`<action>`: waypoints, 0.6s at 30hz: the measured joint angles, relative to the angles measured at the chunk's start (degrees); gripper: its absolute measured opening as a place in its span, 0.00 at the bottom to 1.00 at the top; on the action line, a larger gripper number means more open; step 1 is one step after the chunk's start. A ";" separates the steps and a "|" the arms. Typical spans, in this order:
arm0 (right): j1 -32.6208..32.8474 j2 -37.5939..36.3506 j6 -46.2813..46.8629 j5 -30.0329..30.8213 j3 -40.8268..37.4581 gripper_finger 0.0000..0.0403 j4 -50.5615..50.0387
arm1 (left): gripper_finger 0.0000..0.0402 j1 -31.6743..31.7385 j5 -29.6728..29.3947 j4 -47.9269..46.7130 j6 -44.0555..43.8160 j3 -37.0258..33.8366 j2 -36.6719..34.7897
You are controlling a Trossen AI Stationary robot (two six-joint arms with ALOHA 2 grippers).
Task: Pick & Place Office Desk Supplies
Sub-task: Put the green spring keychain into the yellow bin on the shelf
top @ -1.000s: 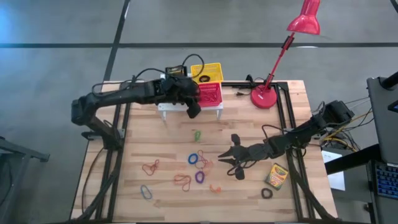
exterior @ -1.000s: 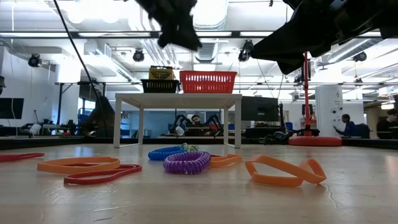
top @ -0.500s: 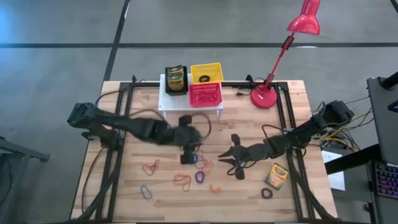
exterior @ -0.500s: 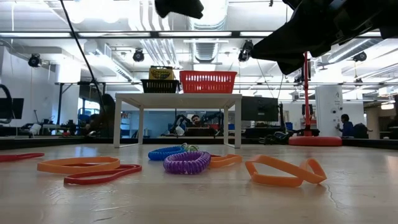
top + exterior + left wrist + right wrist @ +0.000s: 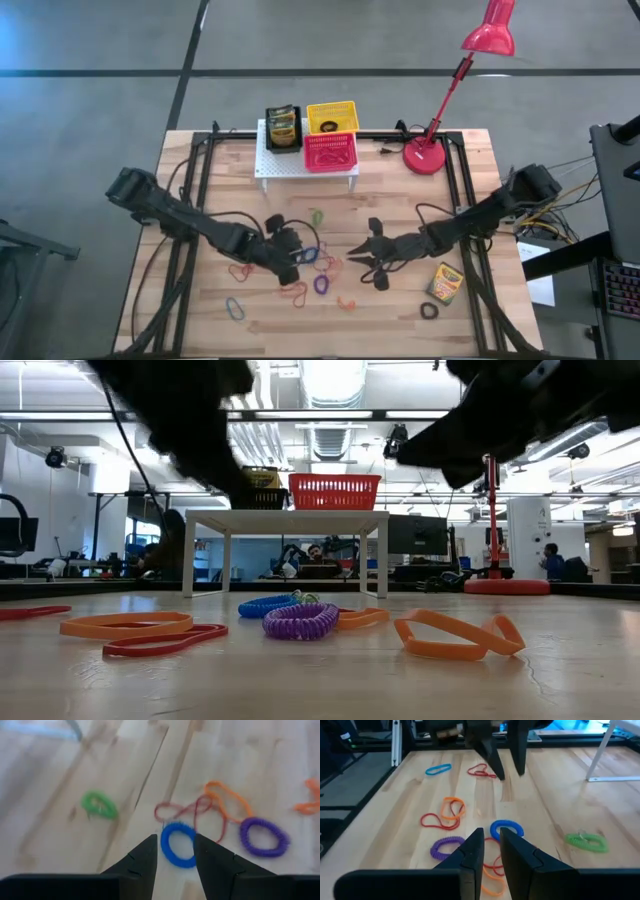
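Left wrist view: the blue coil loop (image 5: 178, 845) lies flat on the table (image 5: 60, 840), dead ahead between the left gripper (image 5: 176, 851) fingers, which stand apart and empty. On the high view the right gripper (image 5: 372, 254), at the loop's 3 o'clock, is narrowly parted, empty. Contact with the loop can't be judged.

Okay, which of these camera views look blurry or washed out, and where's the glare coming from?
Left wrist view: soft all over, the green loop smeared, the blue coil clearer. Low view: ceiling lights blow out the top and both arms show as black silhouettes, while the purple coil stays sharp. Right wrist view: the left gripper beyond is blurred. High view: even light on the table, bluish glare in the top-left corner.
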 joint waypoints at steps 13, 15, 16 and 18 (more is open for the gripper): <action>-12.64 16.67 -0.26 -8.01 14.48 0.27 -6.18 | 0.33 0.00 -0.45 38.99 -10.42 -23.25 0.02; -14.94 18.22 -1.38 -9.28 17.86 0.32 -12.78 | 0.33 0.00 -1.04 41.87 -10.44 -24.68 0.03; -15.89 19.03 -2.41 -9.34 19.73 0.34 -15.97 | 0.33 0.00 -1.26 42.37 -10.43 -25.12 0.04; -17.55 20.75 -5.69 -9.42 23.02 0.37 -21.42 | 0.33 0.00 -1.83 42.52 -10.43 -25.33 0.04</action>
